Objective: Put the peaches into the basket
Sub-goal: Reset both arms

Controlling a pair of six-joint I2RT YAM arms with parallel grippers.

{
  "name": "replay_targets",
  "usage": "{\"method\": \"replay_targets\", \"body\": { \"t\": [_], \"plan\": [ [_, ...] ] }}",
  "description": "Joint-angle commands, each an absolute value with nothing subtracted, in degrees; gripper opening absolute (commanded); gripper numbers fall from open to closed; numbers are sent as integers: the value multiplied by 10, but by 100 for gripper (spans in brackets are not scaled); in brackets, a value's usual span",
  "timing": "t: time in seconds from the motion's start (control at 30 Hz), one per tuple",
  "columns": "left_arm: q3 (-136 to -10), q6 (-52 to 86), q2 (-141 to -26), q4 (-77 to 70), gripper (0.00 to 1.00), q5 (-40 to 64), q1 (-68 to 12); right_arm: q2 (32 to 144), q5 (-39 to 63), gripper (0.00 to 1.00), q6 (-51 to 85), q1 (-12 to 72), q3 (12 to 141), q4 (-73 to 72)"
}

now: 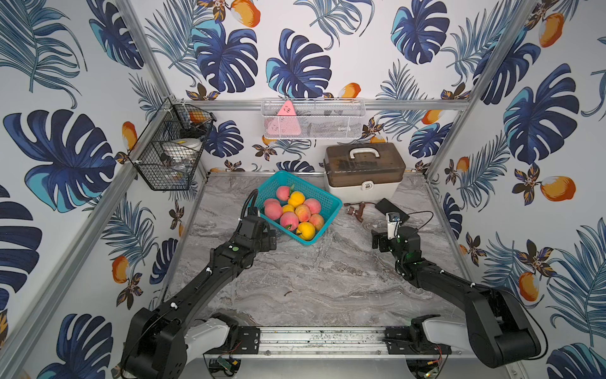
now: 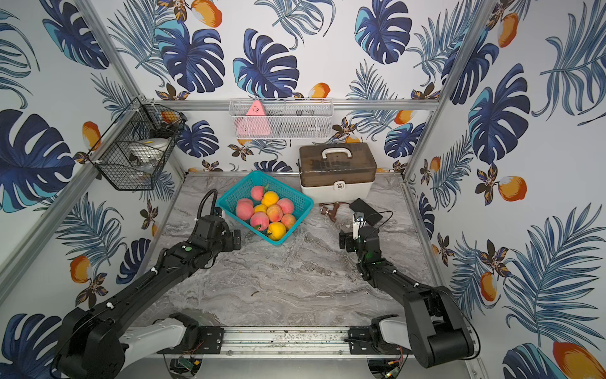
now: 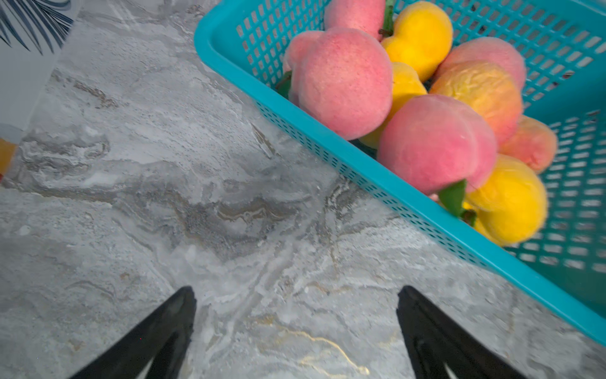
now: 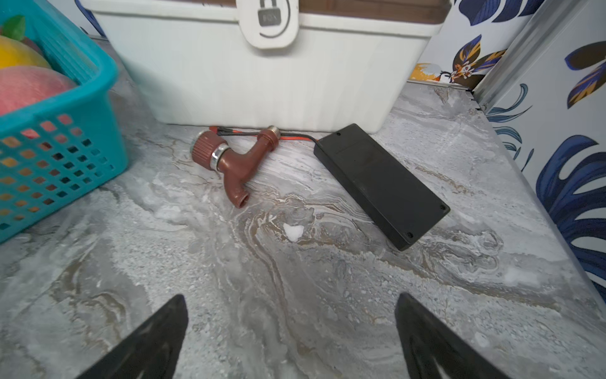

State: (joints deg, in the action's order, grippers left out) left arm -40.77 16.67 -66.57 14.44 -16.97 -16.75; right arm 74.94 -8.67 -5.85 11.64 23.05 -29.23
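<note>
At the upper left of a top view, a black wire rack [image 1: 164, 154] hangs on the side wall. It holds a white round item [image 1: 183, 146]; the rest of its contents are too small to make out.

Right of it and lower, the left gripper [image 3: 296, 288] shows in both top views. Its fingers are spread wide and empty over the bare marble tabletop [image 1: 328, 279], just beside one long wall of the basket.

The teal basket [image 1: 314, 188] sits at the centre of both top views, set at an angle on the tabletop. The peaches [image 1: 295, 213] are piled inside it, pink-red ones mixed with yellow-orange ones, some with green leaves. Every peach in view lies inside the rim.

Above the basket, a white wire mesh tray [image 1: 344, 126] hangs on the back wall. A pink triangular item [image 1: 284, 123] stands at its left end, and a few dark things sit further right.

Right of the basket, against the back wall, stands a white storage box [image 1: 360, 187] with its brown translucent lid [image 1: 364, 162] closed. In front of it lie a brown plastic tap [image 4: 229, 160] and a flat black box [image 4: 380, 183] with a red and black lead.

At the right, the right gripper [image 4: 291, 296] hangs released and empty over the tabletop, facing the tap and the flat black box.
</note>
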Motion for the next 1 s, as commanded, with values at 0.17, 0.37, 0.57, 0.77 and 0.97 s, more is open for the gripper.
{"method": "replay_targets", "body": {
  "t": [0.17, 0.37, 0.57, 0.77, 0.97],
  "plan": [
    [-336, 69, -749, -148, 99, -237, -105, 835, -46, 100, -28, 70, 244, -428],
    [-190, -27, -832, -525, 99, -211, -98, 885, -46, 100, -23, 62, 231, -494],
    [-178, -27, -906, -622, 99, -167, -95, 948, -64, 100, -4, 53, 212, -586],
    [-195, -10, -943, -610, 99, -157, -79, 953, -83, 100, -18, 69, 237, -541],
    [-182, -8, -953, -659, 99, -225, -92, 954, -89, 100, -15, 67, 238, -540]
  ]
}}
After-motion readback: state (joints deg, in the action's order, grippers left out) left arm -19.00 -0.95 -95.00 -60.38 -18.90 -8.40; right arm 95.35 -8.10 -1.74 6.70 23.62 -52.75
